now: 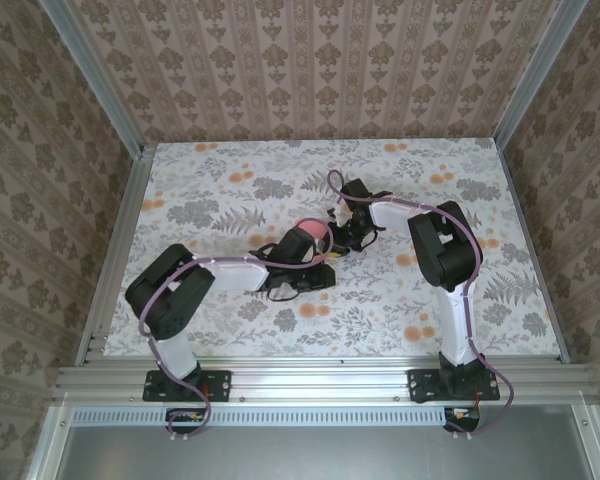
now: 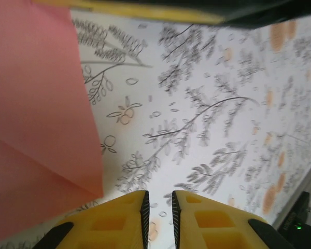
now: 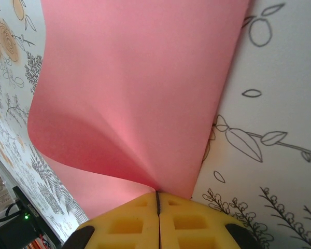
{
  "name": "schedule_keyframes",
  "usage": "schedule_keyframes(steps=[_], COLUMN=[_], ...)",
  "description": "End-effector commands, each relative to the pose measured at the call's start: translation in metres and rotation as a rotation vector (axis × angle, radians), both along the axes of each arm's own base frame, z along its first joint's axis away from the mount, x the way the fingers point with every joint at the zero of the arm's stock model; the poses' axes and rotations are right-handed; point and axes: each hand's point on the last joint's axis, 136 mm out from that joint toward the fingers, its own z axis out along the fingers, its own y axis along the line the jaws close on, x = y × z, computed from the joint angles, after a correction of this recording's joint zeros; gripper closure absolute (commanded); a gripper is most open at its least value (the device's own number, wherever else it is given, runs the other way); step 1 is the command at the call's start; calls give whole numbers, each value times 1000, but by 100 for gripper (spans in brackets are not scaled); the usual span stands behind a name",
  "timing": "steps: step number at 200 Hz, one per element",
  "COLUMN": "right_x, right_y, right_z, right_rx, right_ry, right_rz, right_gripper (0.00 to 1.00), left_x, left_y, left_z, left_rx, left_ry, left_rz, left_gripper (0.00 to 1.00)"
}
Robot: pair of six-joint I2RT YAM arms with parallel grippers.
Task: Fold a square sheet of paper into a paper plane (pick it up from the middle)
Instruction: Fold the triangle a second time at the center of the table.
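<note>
The pink-red square sheet of paper [image 1: 308,233] is near the table's middle, between both grippers. In the right wrist view the sheet [image 3: 140,93] curls up off the cloth in a soft bend. My right gripper [image 3: 157,193] is shut on its near edge, the yellow fingers pressed together with the paper pinched between them. From above, the right gripper [image 1: 342,238] sits at the sheet's right side. My left gripper [image 2: 160,194] hovers over bare cloth with a narrow gap and nothing between its fingers. The sheet [image 2: 36,104] lies just left of it, showing a diagonal crease. The left gripper [image 1: 315,262] is just in front of the paper.
The table is covered by a floral cloth [image 1: 220,190] with grey leaves and orange flower prints. Aluminium rails [image 1: 110,250] border it left and right, and patterned walls stand close behind. A yellow and black bar [image 2: 155,13] crosses the top of the left wrist view.
</note>
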Motion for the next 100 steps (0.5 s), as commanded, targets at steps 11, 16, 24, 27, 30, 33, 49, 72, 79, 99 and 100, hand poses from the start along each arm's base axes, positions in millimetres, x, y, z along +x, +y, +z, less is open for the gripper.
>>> schedule_keyframes(steps=[11, 16, 24, 27, 30, 33, 49, 72, 79, 99, 100], right_x=[-27, -26, -26, -26, -26, -26, -26, -26, -26, -26, -26], right_y=[-39, -39, -39, -39, -39, -39, -39, -38, -38, -37, -36], right_z=[-61, -62, -61, -61, -61, -61, -61, -61, -61, -59, -59], right_rx=[-244, -244, -242, -243, -243, -243, -242, -239, -239, -230, -229], right_ry=[129, 128, 128, 128, 130, 129, 128, 131, 130, 129, 128], right_rz=[-39, -38, -38, -39, -38, -39, -37, -35, -34, -33, -32], right_gripper=[93, 93, 92, 93, 93, 93, 93, 92, 92, 90, 90], left_x=[26, 29, 33, 35, 36, 37, 44, 54, 56, 58, 58], left_y=[19, 22, 25, 26, 26, 27, 27, 21, 19, 16, 16], left_z=[29, 28, 26, 25, 25, 23, 18, 14, 12, 6, 5], left_rx=[-54, -51, -45, -43, -43, -39, -36, -41, -39, -36, -36], left_ry=[-54, -54, -51, -51, -50, -47, -40, -27, -22, -9, -8], left_rz=[118, 132, 149, 154, 157, 161, 177, 184, 184, 185, 185], left_gripper=[78, 78, 79, 79, 80, 80, 81, 82, 83, 83, 83])
